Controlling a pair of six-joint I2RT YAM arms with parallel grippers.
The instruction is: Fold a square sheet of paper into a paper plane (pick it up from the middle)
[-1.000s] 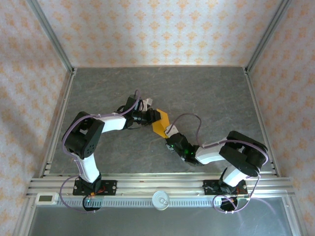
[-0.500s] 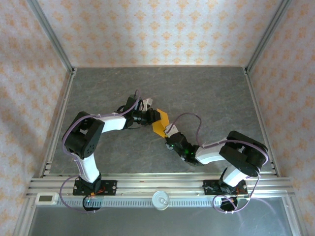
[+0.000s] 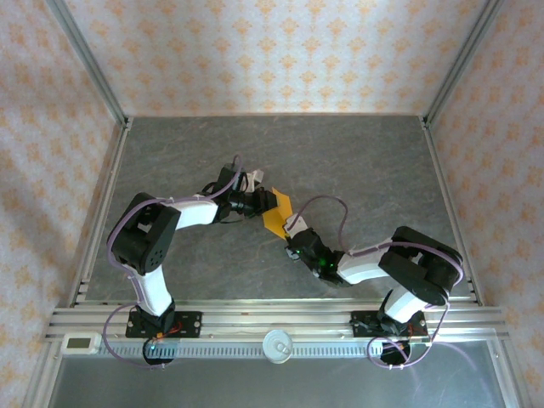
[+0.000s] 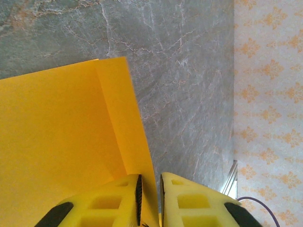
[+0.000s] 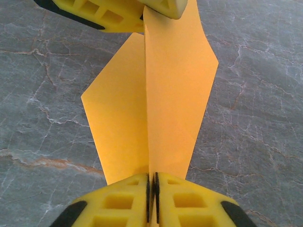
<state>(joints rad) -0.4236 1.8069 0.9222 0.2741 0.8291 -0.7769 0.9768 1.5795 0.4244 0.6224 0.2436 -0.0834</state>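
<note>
Left claw point(image 4: 149, 184) and right claw point(image 5: 152, 182) pinch folded paper point(image 5: 165, 104), hiding 2 ends.

Soft, even light falls from above in the overhead view. The grey table point(image 3: 357, 161) shows no glare and only a faint shadow under the right arm point(image 3: 365, 259). The patterned walls point(image 3: 272, 51) look pale, a little washed out. In the wrist views the orange paper point(image 5: 175, 94) is vivid and nearly flat in tone, with its folds marked only by slight changes of shade. The table's veins are sharp there, while the yellow fingers point(image 5: 118, 201) close to the lens look slightly soft.
</note>
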